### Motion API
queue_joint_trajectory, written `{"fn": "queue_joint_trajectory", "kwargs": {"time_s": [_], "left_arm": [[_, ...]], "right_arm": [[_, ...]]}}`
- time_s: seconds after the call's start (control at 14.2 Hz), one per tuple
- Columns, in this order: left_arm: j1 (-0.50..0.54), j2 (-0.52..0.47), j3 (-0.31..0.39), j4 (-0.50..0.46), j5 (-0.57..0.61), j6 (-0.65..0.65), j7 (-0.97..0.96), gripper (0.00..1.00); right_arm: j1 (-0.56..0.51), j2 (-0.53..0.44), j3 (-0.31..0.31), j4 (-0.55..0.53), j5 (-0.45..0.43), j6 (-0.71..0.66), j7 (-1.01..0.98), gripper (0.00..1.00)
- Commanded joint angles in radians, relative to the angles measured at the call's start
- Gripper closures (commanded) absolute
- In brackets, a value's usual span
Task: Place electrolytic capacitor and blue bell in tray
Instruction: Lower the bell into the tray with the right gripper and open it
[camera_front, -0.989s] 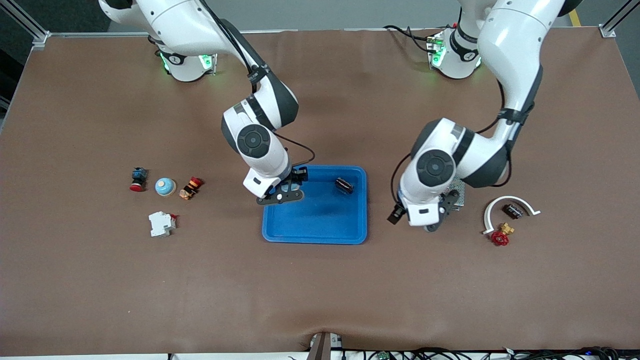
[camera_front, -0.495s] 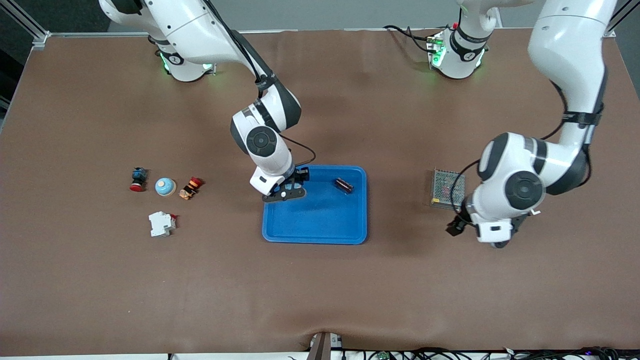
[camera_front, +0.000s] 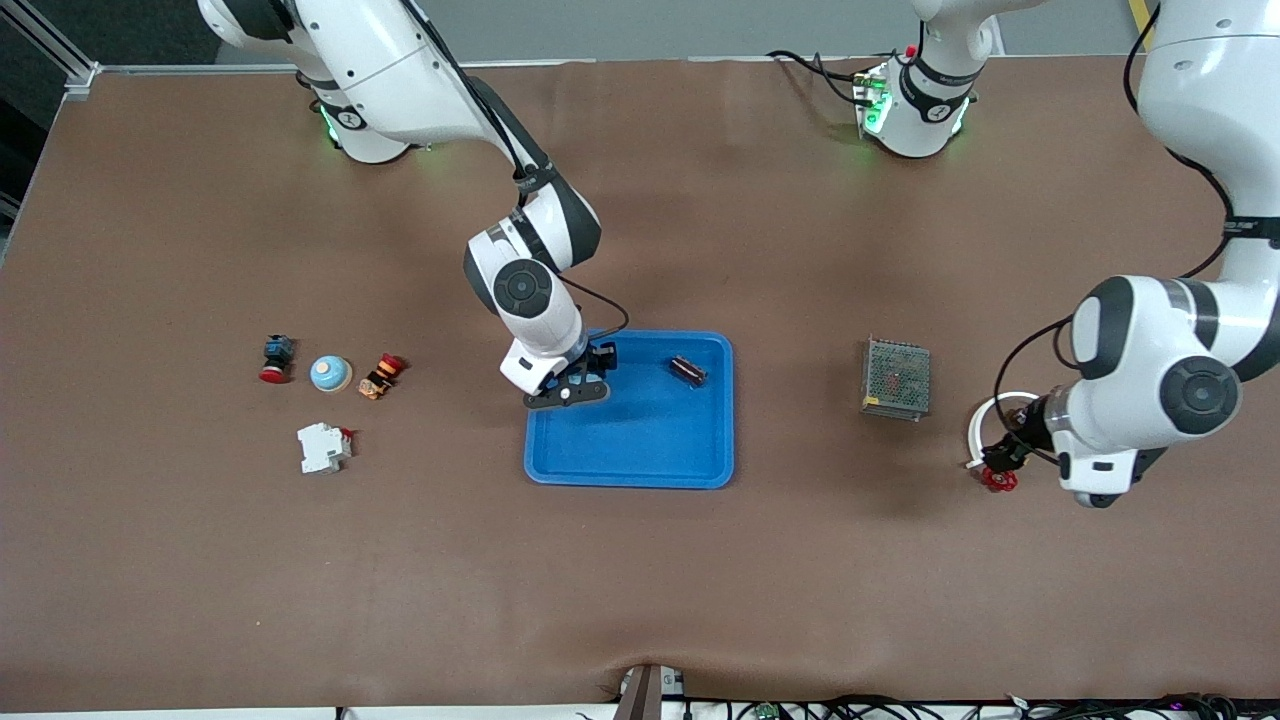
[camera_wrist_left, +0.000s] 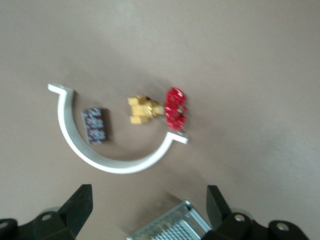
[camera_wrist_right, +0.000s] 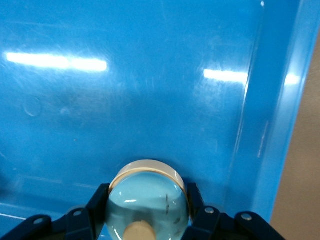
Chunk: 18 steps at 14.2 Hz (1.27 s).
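my right fingers (camera_wrist_right: 97, 206) are clenching the blue bell (camera_wrist_right: 148, 200) by the sides of its dome, and they are hanging low over the tray (camera_front: 640, 472), close to the corner nearest the right arm's base. the electrolytic capacitor (camera_front: 687, 371) is already lying inside the tray, well apart from the bell, near the rim toward the left arm's end.

what i am worrying about is the release. the bell is sitting just beside the raised rim, so if i am opening while off-centre, the round base could be catching the rim's slope and tipping or rolling out onto the worktop (camera_front: 640, 600). i cannot tell whether the base is touching the tray floor; if it is hanging above it, a drop could be sending it skidding toward the capacitor. the dome is smooth and curved, so it could also be sliding in my hold if i am tilting the wrist.

a second blue dome (camera_front: 329, 373) is resting on the worktop toward the right arm's end, and i am risking confusion about which one counts.

my left fingers (camera_wrist_left: 77, 207) are spread wide, holding nothing, hovering over the white half-ring (camera_wrist_left: 115, 164), a spare capacitor (camera_wrist_left: 95, 125) and a brass valve (camera_wrist_left: 155, 109). the grey mesh box (camera_wrist_left: 170, 226) is lying close by, so a careless descent could be knocking it.
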Motion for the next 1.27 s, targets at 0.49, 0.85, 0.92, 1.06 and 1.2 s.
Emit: {"fn": "queue_joint_trajectory", "kwargs": {"time_s": [0.49, 0.85, 0.92, 1.06, 1.2], "left_arm": [[0.114, 0.008, -0.012, -0.062, 0.11, 0.036, 0.2, 0.0], [0.169, 0.005, -0.015, -0.16, 0.11, 0.131, 0.246, 0.12], [0.171, 0.008, -0.015, -0.179, 0.11, 0.157, 0.246, 0.17], [0.177, 0.011, -0.015, -0.229, 0.108, 0.233, 0.246, 0.2], [0.186, 0.017, -0.015, -0.239, 0.11, 0.255, 0.246, 0.2]], "right_arm": [[0.029, -0.012, -0.008, -0.007, -0.01, 0.001, 0.013, 0.0], [0.03, -0.108, -0.009, 0.026, -0.009, -0.142, 0.014, 0.0], [0.024, -0.146, -0.009, 0.037, -0.009, -0.222, 0.01, 0.0], [-0.002, -0.225, -0.011, 0.039, -0.01, -0.349, 0.002, 0.0], [-0.029, -0.286, -0.012, 0.037, -0.038, -0.451, -0.053, 0.0]]}}
